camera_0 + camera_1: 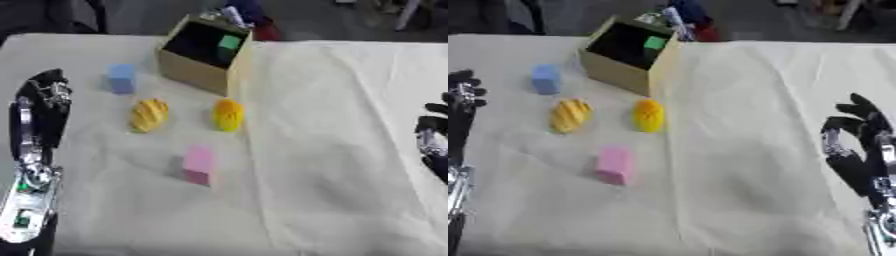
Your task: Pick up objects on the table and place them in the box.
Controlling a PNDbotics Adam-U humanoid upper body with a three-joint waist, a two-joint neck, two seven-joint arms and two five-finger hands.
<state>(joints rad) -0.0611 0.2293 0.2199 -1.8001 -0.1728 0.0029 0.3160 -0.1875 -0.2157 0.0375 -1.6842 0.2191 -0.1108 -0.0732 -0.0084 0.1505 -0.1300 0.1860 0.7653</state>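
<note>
Your left hand (39,107) and right hand (859,145) both rest with fingers relaxed, empty. Between them, well apart from either, lie four items: blue block (121,78), two yellow objects (150,114) (228,114), pink block (198,164). Beyond these, the box (203,52) already holds a green piece (229,42).

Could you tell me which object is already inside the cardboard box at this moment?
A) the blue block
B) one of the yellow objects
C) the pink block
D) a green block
D: a green block shows inside the open cardboard box, while the pink block, the blue block and both yellow objects lie on the table outside it.
</note>
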